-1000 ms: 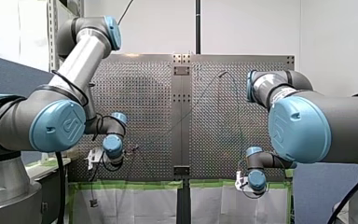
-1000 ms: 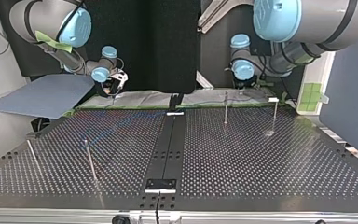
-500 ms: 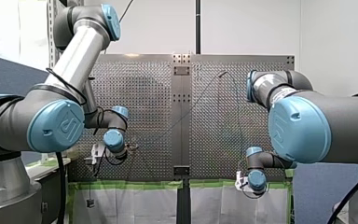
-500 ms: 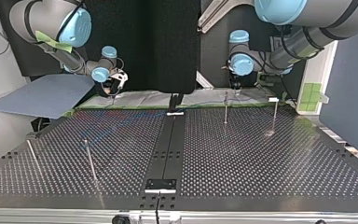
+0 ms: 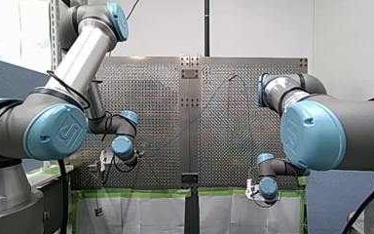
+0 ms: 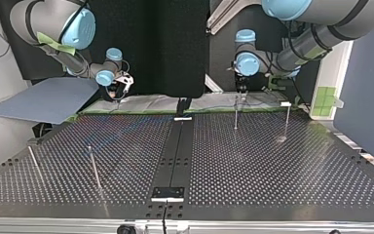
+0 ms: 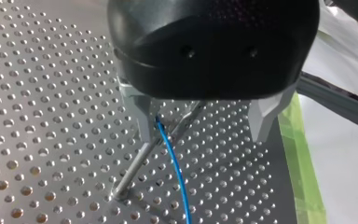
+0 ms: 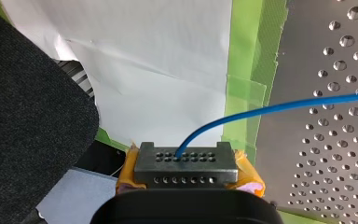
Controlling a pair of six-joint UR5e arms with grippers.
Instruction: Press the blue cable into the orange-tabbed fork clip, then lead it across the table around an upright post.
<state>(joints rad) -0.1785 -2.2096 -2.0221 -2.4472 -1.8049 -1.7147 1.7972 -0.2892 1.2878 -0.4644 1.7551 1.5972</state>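
Finds the blue cable (image 8: 270, 109) clamped in my right gripper (image 8: 186, 163) at the table (image 8: 335, 140) edge, trailing loose past one finger of my wide-open left gripper (image 7: 203, 130), just shifted sideways alongside the upright post (image 7: 135, 170), probably readying the wrap.

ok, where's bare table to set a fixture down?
Top view: bare table at right, camera-side of the two posts; between left posts and centre strip. Crowded at the far edge: my left end effector, my right end effector, blue cable.
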